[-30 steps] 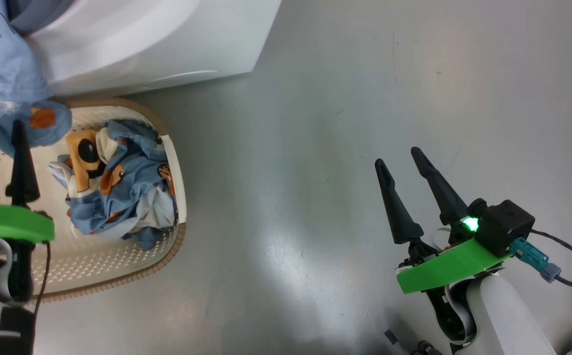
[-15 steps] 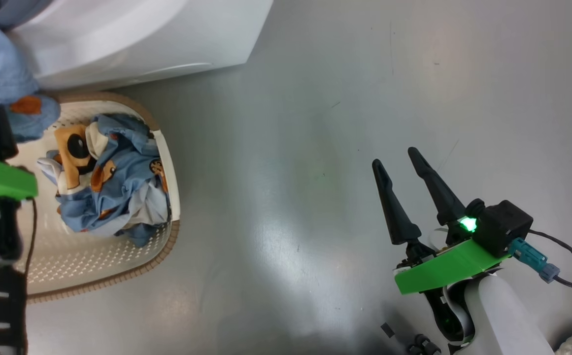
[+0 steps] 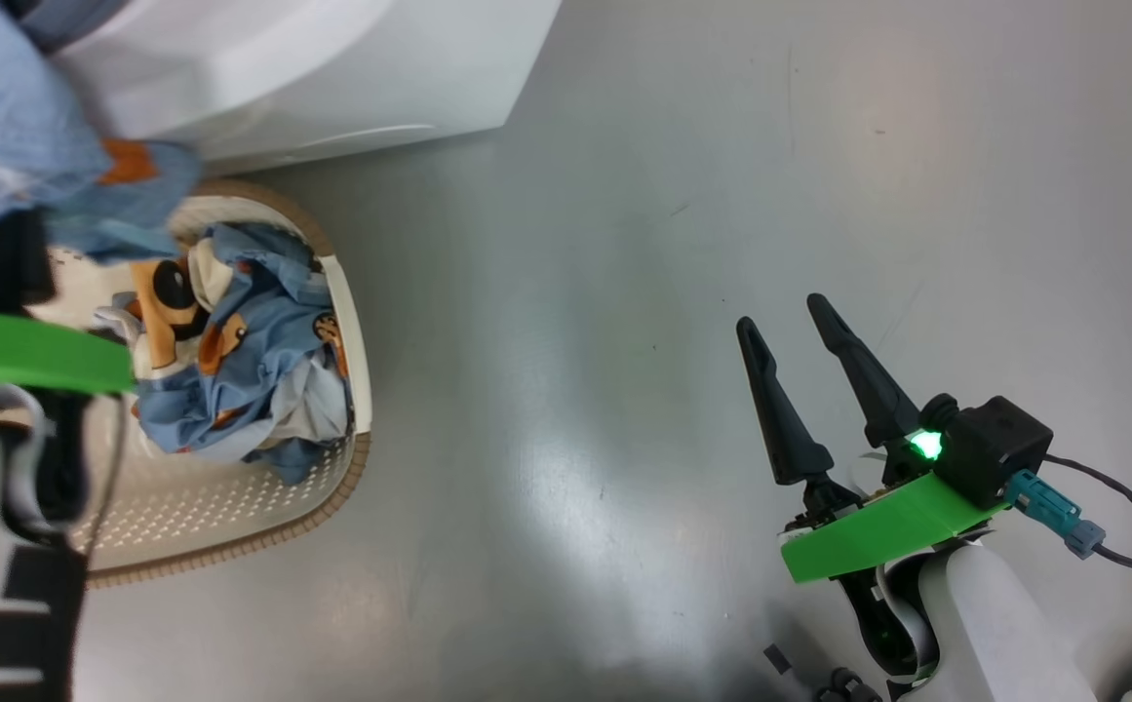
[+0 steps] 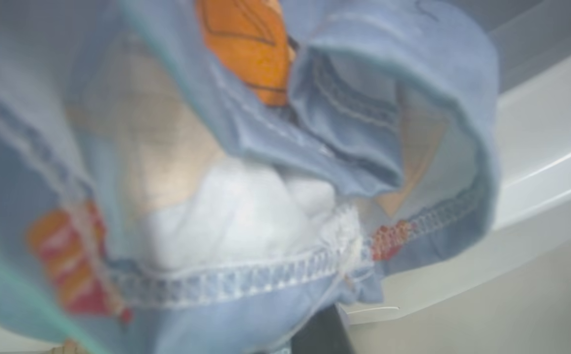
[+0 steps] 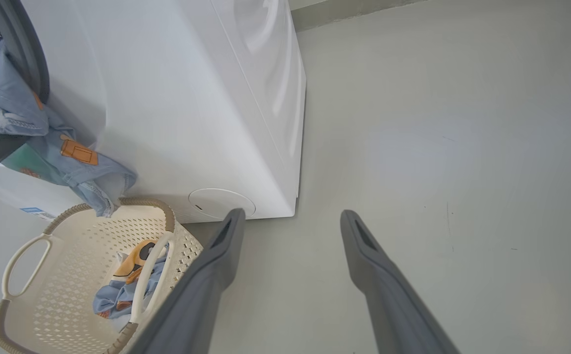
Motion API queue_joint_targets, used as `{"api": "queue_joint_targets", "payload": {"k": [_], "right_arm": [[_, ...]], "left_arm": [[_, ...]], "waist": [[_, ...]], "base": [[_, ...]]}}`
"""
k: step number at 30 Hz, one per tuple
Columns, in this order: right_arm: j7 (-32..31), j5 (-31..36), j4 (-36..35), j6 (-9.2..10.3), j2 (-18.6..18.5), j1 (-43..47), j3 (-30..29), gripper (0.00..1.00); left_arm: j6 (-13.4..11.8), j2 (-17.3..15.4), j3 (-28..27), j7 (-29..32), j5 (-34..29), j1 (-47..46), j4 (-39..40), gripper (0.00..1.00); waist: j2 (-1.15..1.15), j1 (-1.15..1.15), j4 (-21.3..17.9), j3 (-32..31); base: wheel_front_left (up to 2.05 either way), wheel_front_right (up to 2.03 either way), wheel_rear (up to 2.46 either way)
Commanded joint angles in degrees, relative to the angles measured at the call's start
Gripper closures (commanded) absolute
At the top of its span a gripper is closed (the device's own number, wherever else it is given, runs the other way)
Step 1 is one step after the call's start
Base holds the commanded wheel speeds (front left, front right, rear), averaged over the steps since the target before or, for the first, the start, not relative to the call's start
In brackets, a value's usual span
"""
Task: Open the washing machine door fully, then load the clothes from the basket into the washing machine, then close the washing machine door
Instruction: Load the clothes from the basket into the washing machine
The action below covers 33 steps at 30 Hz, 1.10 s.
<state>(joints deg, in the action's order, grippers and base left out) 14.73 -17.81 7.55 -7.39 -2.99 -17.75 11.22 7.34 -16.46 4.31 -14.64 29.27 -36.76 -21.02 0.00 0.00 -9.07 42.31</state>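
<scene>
Head view: a soft light-blue fabric piece with orange prints (image 3: pixel 10 127) is gripped by the left hand (image 3: pixel 2 255) beside the white washing machine (image 3: pixel 331 68).
Its tail is seen hanging above the cream perforated basket (image 3: pixel 356 331); it may be caught at the opening and dragged out. The right hand (image 3: pixel 780 314) is held open over the floor (image 3: pixel 624 292).

Soft stitched cloth clothes (image 4: pixel 265 147); perforated plastic basket (image 5: pixel 93 231); glossy white washing machine (image 5: pixel 192 98); smooth sheeny floor (image 3: pixel 624 292).
</scene>
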Motion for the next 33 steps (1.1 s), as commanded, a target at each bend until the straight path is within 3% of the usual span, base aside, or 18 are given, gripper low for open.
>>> {"api": "queue_joint_targets", "payload": {"k": [1, 7, 12, 22, 33], "right_arm": [[0.3, -0.5, -0.8, -0.10, 0.1, 0.5, 1.3, 0.00], [0.3, -0.7, -0.3, -0.10, 0.1, 0.5, 1.2, 0.00], [0.3, -0.9, 0.2, -0.10, 0.1, 0.4, 1.3, 0.00], [0.3, -1.4, 0.1, -0.10, 0.1, 0.6, 1.4, 0.00], [0.3, -2.0, -0.3, -0.10, 0.1, 0.6, 1.7, 0.00]], "left_arm": [[0.1, -2.5, 0.2, -0.4, 0.8, 2.4, 3.3, 1.00], [0.1, -3.5, 2.0, -0.4, 3.2, 4.1, 13.3, 1.00], [0.0, -4.8, -0.6, -0.4, -1.2, 3.3, 17.2, 1.00], [-2.4, -9.3, -1.9, 1.0, -7.0, -3.8, 12.9, 1.00], [-2.1, -13.5, -0.3, 5.1, -9.3, -15.8, 4.6, 1.00]], "waist": [[0.00, 0.00, 0.3, -0.3], [0.00, 0.00, 1.3, -1.1], [0.00, 0.00, 1.5, -1.6], [0.00, 0.00, 0.5, -1.6], [0.00, 0.00, -0.6, -0.6]], "base": [[0.00, 0.00, 0.00], [0.00, 0.00, 0.00], [0.00, 0.00, 0.00], [0.00, 0.00, 0.00], [0.00, 0.00, 0.00]]}}
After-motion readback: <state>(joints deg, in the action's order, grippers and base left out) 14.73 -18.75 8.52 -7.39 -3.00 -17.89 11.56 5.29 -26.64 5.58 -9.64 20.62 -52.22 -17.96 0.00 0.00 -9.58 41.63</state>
